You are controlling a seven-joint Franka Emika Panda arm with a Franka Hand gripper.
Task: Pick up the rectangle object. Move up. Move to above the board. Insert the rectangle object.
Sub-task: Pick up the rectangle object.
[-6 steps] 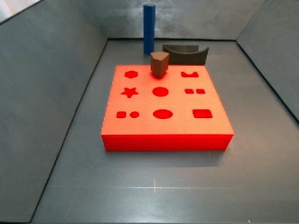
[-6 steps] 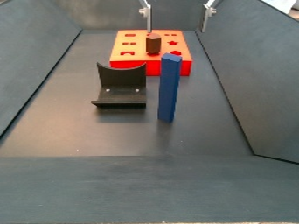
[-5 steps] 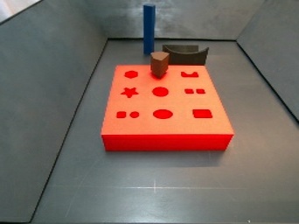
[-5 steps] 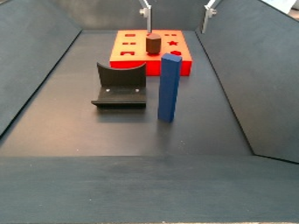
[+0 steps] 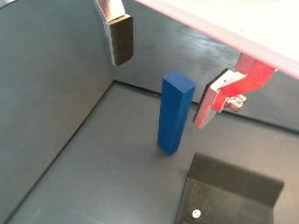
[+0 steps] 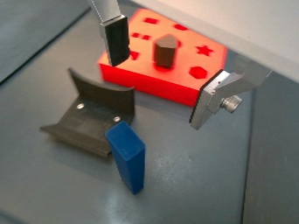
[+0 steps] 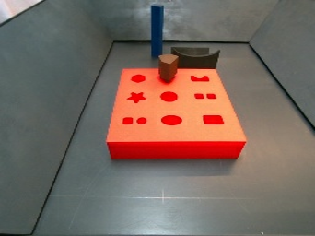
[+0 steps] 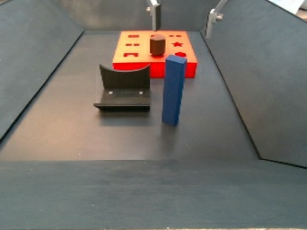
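Gripper [image 6: 162,74] hangs high above floor, fingers [image 6: 114,41] spread wide, nothing between them. Rectangle object [image 8: 174,89] stands upright on floor beside fixture [image 8: 124,88], apart from board [image 8: 135,50]. I'd centre over bar, square pads to its flat faces, descend straight, avoid fixture, then close.

You have even, soft lighting; sharp focus; faint shadows; gripper [image 6: 163,74] fingers high, catching mild glare.

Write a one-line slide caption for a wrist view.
Open end effector hovers above the upright blue rectangle object, beside the fixture and board.
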